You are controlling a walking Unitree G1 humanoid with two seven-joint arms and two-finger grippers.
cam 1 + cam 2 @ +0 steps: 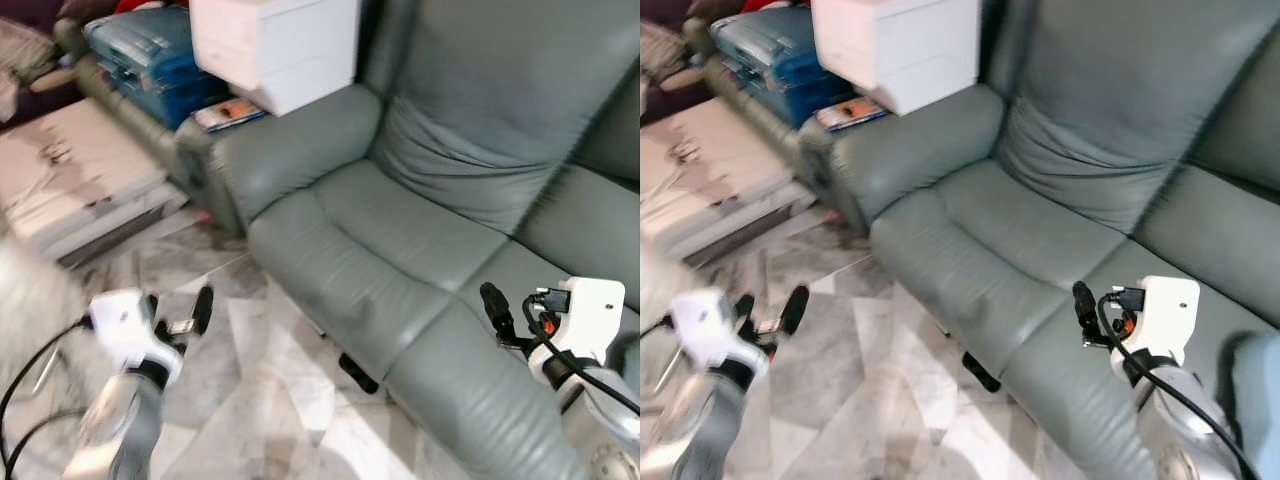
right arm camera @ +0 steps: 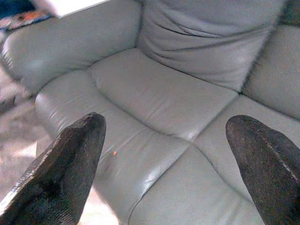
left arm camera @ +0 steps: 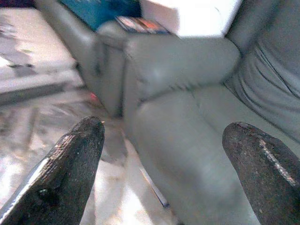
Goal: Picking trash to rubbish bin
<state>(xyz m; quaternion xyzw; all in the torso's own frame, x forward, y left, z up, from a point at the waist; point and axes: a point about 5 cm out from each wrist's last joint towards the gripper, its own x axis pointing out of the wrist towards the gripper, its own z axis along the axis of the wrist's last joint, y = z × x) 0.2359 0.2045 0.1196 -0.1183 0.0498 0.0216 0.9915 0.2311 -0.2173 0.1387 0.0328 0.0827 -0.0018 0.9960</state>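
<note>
A grey-green leather sofa (image 1: 400, 250) stands before me. A tiny orange speck (image 2: 115, 153) lies on its seat cushion near the front edge, and a small red bit (image 3: 95, 97) lies on the floor by the sofa's armrest. My left gripper (image 1: 178, 310) hangs open over the marble floor to the left of the sofa, with nothing between its fingers (image 3: 75, 159). My right gripper (image 2: 166, 123) is open and empty, held above the front of the seat at the lower right; one black finger (image 1: 495, 305) points toward the cushion.
A white box (image 1: 275, 45) rests on the sofa's armrest beside a magazine (image 1: 230, 112) and a blue bag (image 1: 150, 50). A low white slab (image 1: 70, 180) lies at the left. A dark foot (image 1: 357, 372) sticks out under the sofa. Marble floor (image 1: 260, 400) lies between.
</note>
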